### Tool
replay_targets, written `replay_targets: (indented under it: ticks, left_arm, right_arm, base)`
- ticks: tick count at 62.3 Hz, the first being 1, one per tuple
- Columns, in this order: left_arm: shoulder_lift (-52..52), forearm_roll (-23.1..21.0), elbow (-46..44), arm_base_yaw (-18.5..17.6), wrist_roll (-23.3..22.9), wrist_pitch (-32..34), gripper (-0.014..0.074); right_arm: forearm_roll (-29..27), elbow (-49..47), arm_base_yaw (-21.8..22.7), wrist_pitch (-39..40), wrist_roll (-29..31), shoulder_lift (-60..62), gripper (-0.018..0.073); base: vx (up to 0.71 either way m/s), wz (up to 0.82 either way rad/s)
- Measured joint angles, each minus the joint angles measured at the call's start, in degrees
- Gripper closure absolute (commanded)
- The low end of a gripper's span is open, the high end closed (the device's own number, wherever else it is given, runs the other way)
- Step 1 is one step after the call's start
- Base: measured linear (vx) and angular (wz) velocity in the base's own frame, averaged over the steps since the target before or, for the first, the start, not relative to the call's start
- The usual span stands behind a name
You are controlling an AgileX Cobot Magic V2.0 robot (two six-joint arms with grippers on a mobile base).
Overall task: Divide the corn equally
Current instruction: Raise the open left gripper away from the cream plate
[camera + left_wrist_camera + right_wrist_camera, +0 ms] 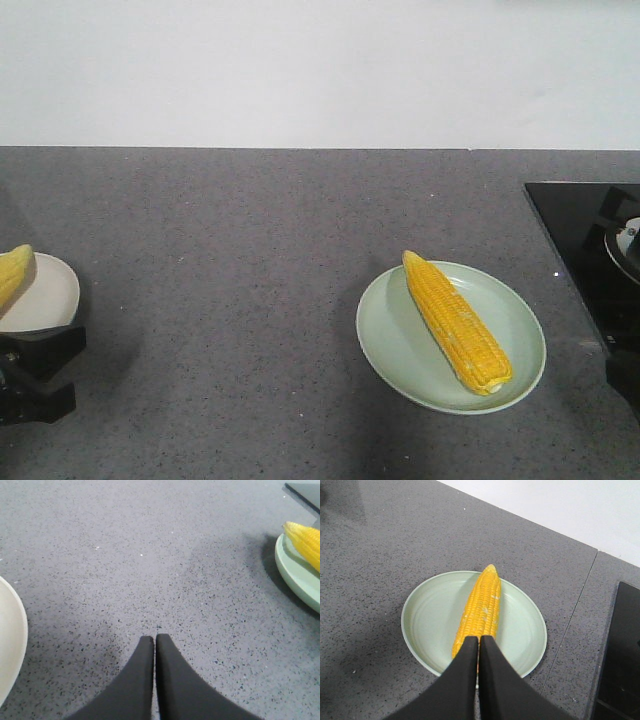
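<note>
On the grey speckled countertop [250, 300] we count two plates, each carrying one cob. At four o'clock in the front view sits the green plate [400, 350], and the corn [457, 322] lies diagonally across it, pale tip toward eleven o'clock, butt toward five; it spans nearly the whole dish and pokes past the rim at its tip. At nine o'clock, cut by the frame edge, is the white plate [50, 295] with a second cob [12, 272] on it, only its tip end showing. We cannot see whether more cobs lie out of frame.

Our left gripper [154, 639] hovers over bare counter, fingers pressed together with nothing between them; the white plate's rim shows at its nine o'clock and the green plate at two o'clock, both well apart from it. Our right gripper [479, 640] is likewise closed and empty, poised above the butt end of the cob on the green plate, aligned along its length; it does not touch the kernels.

Judgement: one cob per plate reads as an even split, so the sharing looks done or nearly so. Closed, empty fingers suit arms parked clear of the dishes. A black hob [590, 250] sits at three o'clock.
</note>
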State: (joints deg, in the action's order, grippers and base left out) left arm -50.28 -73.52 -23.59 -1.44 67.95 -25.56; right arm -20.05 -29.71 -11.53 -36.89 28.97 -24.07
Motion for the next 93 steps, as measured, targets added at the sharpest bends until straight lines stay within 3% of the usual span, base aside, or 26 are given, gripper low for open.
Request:
replay_targets:
  ticks: [57,93]
  left_arm:
    - [0.11,0.04,0.00,0.00,0.39,-1.84,0.0603]
    - [0.11,-0.06,0.00,0.00,0.44,7.80,0.0603]
  right_arm:
    - [0.00,0.00,0.00,0.28,0.00,0.00,0.0565]
    - [0.00,0.00,0.00,0.28,0.00,0.00,0.0565]
  base:
    - [0.00,0.00]
    - [0.00,0.00]
